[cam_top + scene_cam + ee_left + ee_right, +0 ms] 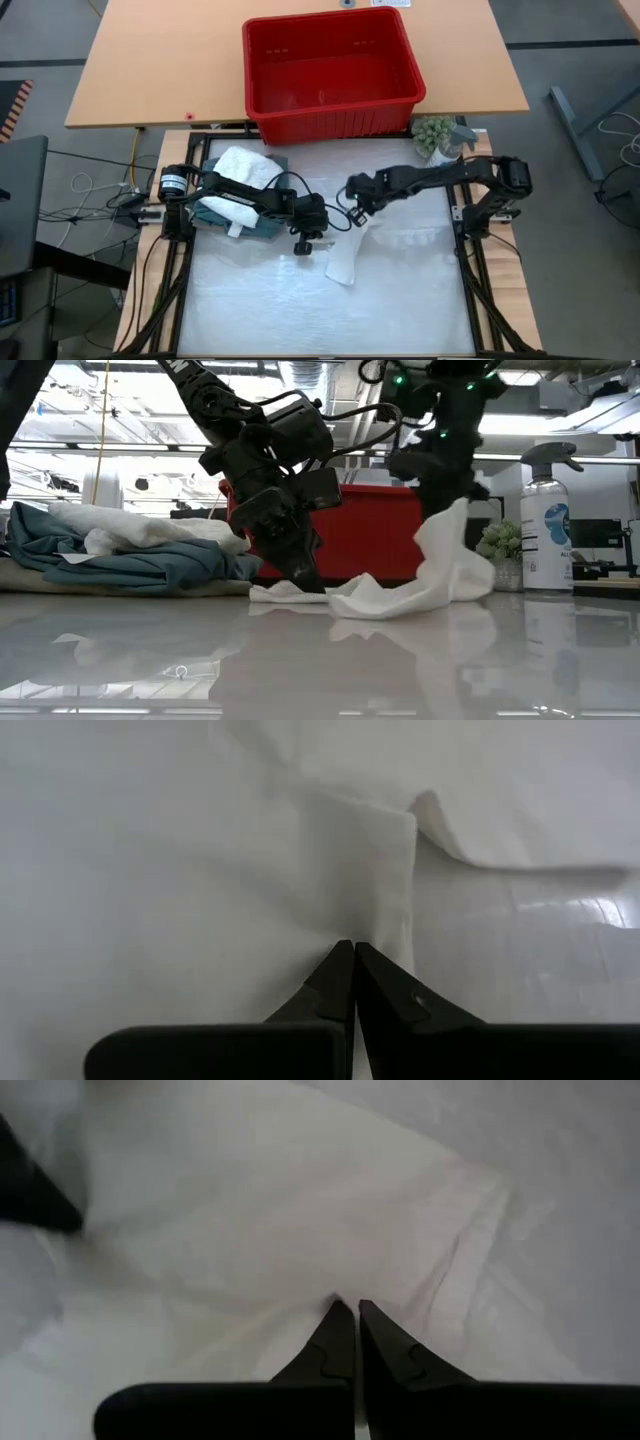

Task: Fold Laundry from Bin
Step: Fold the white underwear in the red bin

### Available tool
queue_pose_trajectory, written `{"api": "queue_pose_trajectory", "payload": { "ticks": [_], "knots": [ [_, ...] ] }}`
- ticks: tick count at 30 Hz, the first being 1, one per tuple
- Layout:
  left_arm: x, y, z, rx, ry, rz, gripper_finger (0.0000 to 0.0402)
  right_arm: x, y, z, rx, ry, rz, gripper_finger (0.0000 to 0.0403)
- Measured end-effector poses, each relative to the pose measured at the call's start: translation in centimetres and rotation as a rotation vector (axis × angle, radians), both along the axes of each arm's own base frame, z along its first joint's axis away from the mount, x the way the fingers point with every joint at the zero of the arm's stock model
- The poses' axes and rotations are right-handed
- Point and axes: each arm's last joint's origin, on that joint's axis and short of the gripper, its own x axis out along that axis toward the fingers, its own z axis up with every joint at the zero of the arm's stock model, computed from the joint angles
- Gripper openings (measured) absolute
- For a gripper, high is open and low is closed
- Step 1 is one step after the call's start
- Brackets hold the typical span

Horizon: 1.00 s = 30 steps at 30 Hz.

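A white garment (420, 575) lies partly on the shiny table between my two grippers and rises toward the right one. My left gripper (306, 582) is shut on its low end at table height; in the high view it (302, 246) sits just right of the pile. My right gripper (447, 500) is shut on the garment's raised part, above the table's middle (357, 208). A pile of laundry, a white piece (245, 165) lying on a teal one (255, 222), rests at the table's left. The red bin (330, 75) stands beyond the far edge. My left gripper pinches the white garment's low end (380, 935) between its two fingers, slanting down from the table's left. That end lies flat on the table. One layer or several, I cannot tell. My right gripper pinches a raised part of the white garment (345, 1285) between its two fingers, coming from above and pointing steeply down. The cloth hangs slack below the fingers, and its lower folds (385, 600) rest on the table.
A spray bottle (547, 520) and a small green plant (433, 132) stand at the table's far right corner. The bin's front wall (370, 540) rises right behind the work area. The table (320, 310) is bare along its near edge.
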Motion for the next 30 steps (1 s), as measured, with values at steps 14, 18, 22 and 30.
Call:
{"api": "queue_pose_trajectory", "payload": {
  "ticks": [14, 18, 22, 30],
  "knots": [
    [0.0, 0.0, 0.4, -0.040, 0.000, 0.062, 0.0000, 0.1, -7.0, 0.5, -0.025, -0.160, -0.029, 0.0025],
    [-0.5, -0.1, 3.0, -0.069, -0.056, 0.091, 0.0000, 0.0, -7.7, 0.4, -0.038, -0.154, -0.006, 0.0025],
    [-1.0, 0.1, 6.7, -0.055, -0.173, 0.140, 0.0000, -0.1, -8.0, 0.3, -0.054, -0.138, -0.003, 0.0037],
    [-1.3, 1.0, 8.9, 0.052, -0.283, 0.227, 0.0000, -0.4, -8.1, 0.5, -0.064, -0.127, 0.014, 0.0193]
  ]
}}
